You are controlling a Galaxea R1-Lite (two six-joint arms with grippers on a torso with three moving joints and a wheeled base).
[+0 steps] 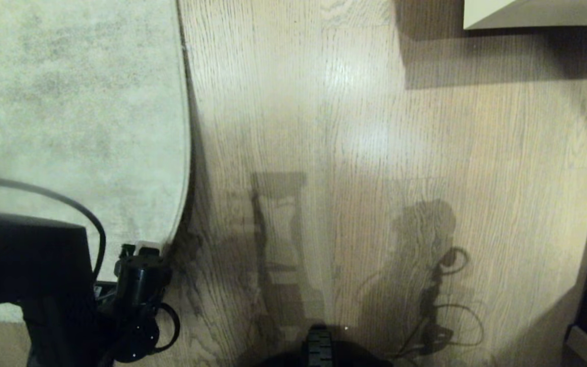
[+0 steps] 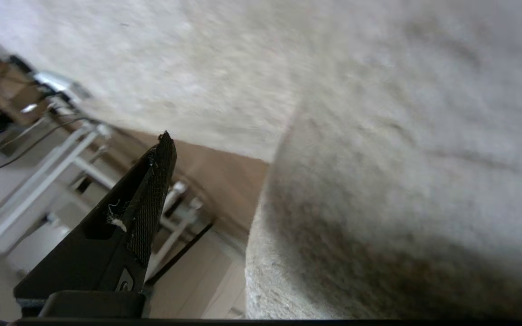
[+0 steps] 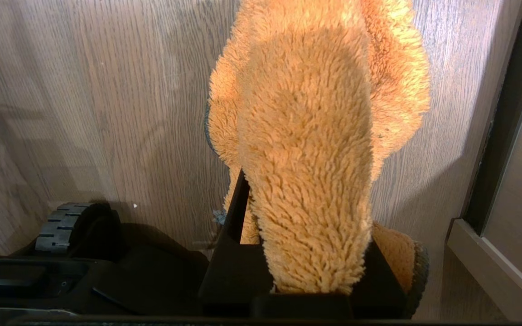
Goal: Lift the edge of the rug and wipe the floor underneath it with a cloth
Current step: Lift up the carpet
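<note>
Orange cloth (image 3: pixel 306 149) filled my right gripper (image 3: pixel 304 253), pinched above the floor (image 3: pixel 107 113). My left gripper (image 1: pixel 138 283) stood spread beside the rug edge (image 1: pixel 185 153), one finger (image 2: pixel 147 203) visible, the other hidden under the rug.

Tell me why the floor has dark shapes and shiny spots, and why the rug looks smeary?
Head view: the floor shows pale glare patches and dark shadows shaped like arms and cables. Left wrist view: the rug is blurred and very close to the camera. Right wrist view: the cloth is sharp, part lit, part shaded.
</note>
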